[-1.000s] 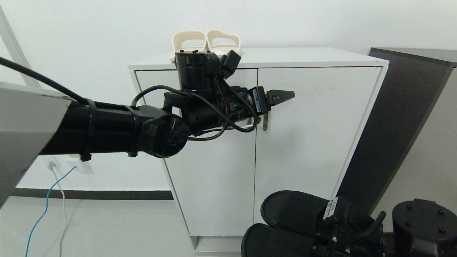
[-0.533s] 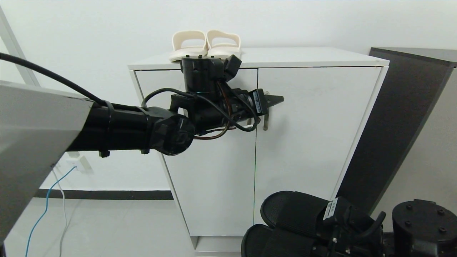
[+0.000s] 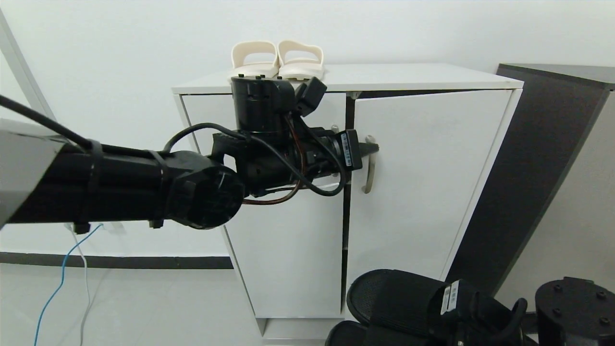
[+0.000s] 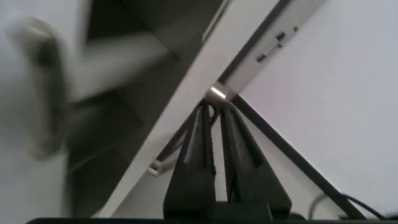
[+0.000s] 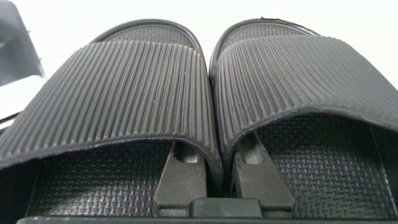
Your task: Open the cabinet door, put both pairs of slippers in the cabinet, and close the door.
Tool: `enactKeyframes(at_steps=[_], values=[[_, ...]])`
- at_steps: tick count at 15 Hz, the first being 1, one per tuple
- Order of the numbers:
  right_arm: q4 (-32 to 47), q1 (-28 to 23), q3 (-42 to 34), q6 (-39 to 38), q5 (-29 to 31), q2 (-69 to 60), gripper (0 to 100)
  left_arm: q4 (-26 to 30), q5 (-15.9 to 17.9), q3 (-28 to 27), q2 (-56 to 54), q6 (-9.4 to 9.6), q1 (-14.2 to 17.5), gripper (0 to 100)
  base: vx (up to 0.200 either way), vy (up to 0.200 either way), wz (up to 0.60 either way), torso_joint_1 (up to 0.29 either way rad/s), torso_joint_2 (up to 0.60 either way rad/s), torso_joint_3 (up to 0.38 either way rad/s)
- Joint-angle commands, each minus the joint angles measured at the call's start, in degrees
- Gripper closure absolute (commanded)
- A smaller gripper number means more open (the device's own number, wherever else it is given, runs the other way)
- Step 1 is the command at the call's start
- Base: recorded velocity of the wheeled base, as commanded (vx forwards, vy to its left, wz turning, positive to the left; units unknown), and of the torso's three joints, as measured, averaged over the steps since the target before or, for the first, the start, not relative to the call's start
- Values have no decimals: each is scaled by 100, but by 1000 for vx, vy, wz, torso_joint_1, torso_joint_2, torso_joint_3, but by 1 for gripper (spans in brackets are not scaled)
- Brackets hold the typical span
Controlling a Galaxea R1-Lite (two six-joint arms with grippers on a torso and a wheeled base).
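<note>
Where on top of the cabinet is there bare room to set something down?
The cabinet top is bare from the cream slippers across to its right edge by the dark panel. Its left end is crowded: the slippers sit there, with the left gripper at the door handle just below.

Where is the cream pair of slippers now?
In the head view, the cream slippers sit side by side on the cabinet top, toward its left.

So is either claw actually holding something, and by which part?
The right gripper pinches the black slippers together by their touching inner edges, under the straps. The left gripper is shut on the door handle, near its top.
</note>
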State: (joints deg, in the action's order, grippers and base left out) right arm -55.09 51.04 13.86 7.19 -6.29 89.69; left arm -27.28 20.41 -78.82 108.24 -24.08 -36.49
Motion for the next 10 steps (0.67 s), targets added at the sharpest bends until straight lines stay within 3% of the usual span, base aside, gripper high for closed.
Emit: enactKeyframes(at_steps=[1,3,6,10], values=[[-2,37,-68,54,-4,-92,100,-14,-10,324,-506,8,-60,100,0,0,0,0,0,0],[-11,37,-68,37,-21,-144,100,-14,-19,631,-761,17,-52,100,0,0,0,0,0,0],[-2,46,-76,54,-21,-241,100,-128,-10,1203,-1182,210,-34,100,0,0,0,0,0,0],[-2,55,-76,72,-4,-224,100,-348,60,1062,-892,140,335,100,0,0,0,0,0,0]])
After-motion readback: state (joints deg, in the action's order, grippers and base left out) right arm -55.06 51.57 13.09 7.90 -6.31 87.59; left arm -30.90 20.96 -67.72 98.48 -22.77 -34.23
